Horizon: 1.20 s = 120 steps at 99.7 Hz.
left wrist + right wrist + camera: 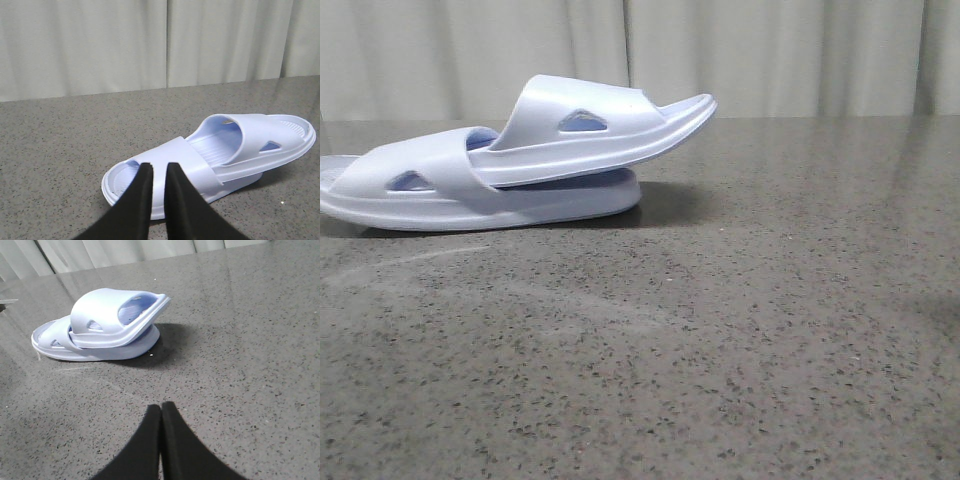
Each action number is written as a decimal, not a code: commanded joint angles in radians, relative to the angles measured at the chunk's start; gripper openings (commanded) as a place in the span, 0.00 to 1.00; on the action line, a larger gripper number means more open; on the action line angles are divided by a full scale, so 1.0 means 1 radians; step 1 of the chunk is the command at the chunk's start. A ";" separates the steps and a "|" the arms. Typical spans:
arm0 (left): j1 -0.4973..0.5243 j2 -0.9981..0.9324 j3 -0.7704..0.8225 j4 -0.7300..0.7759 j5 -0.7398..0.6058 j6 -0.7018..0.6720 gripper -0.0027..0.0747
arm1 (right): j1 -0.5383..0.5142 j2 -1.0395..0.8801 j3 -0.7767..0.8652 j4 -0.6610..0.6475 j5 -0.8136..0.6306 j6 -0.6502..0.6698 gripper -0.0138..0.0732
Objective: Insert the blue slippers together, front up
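The two pale blue slippers lie nested at the table's far left. The lower slipper (550, 205) lies flat. The upper slipper (610, 125) is pushed through its strap and tilts with its toe up to the right. In the left wrist view my left gripper (159, 165) hangs before the lower slipper's strap (175, 155), its fingers parted by a narrow gap and holding nothing; the upper slipper (260, 132) lies beyond. My right gripper (160, 405) is shut and empty over bare table, well short of the slippers (100, 315). Neither gripper shows in the front view.
The dark speckled stone table (720, 330) stretches to the front and right of the slippers. A pale pleated curtain (770, 50) hangs behind its far edge. The lower slipper's toe runs past the left edge of the front view.
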 commanded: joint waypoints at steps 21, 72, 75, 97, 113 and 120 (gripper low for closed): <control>-0.009 0.006 -0.027 -0.042 -0.014 -0.002 0.05 | 0.002 0.000 -0.027 0.021 -0.014 -0.009 0.06; -0.009 0.006 -0.018 0.065 -0.020 -0.028 0.05 | 0.002 0.000 -0.027 0.021 -0.014 -0.009 0.06; -0.009 0.003 -0.018 0.113 -0.023 -0.073 0.05 | 0.002 0.000 -0.027 0.021 -0.014 -0.009 0.06; -0.007 -0.093 0.048 0.882 -0.288 -1.077 0.05 | 0.002 0.000 -0.027 0.021 -0.014 -0.009 0.06; -0.007 -0.187 0.172 1.136 -0.404 -1.268 0.05 | 0.002 0.000 -0.027 0.021 -0.014 -0.009 0.06; -0.007 -0.236 0.231 1.204 -0.448 -1.299 0.05 | 0.002 0.000 -0.027 0.021 -0.014 -0.009 0.06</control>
